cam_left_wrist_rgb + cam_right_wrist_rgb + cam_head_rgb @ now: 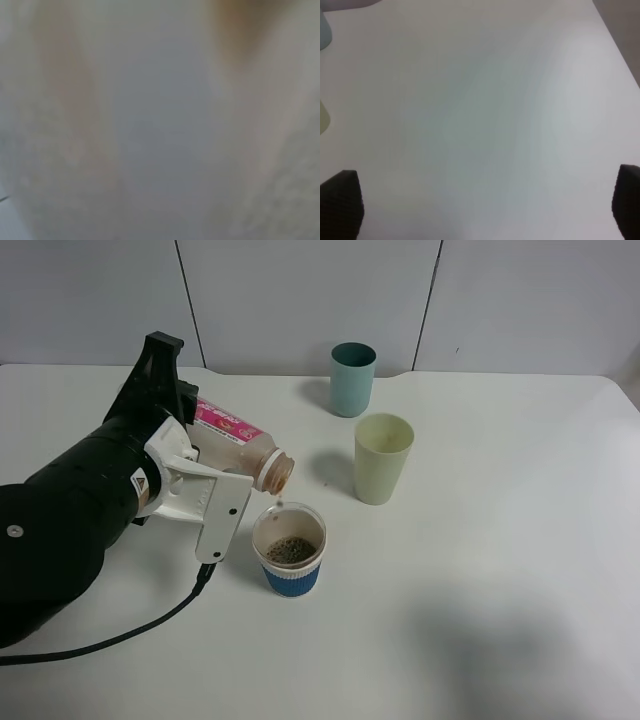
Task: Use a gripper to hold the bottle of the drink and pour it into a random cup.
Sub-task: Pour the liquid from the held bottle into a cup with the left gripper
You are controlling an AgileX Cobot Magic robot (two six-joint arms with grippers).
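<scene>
Left of centre, the left gripper [222, 472] clamps the bottle of the drink [243, 443], tipped with its mouth above the far rim of the cup [289, 552]; the right gripper [484, 205] gapes empty. Drifting farther would likely spill drink onto the table [500, 590].

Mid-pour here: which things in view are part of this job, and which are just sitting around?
In the job:
- left gripper, jaws shut on the tilted bottle
- blue-sleeved cup, under the bottle's neck, with brown liquid inside

Just lying about:
- teal cup
- pale green cup
- right gripper, jaws open over the table
</scene>
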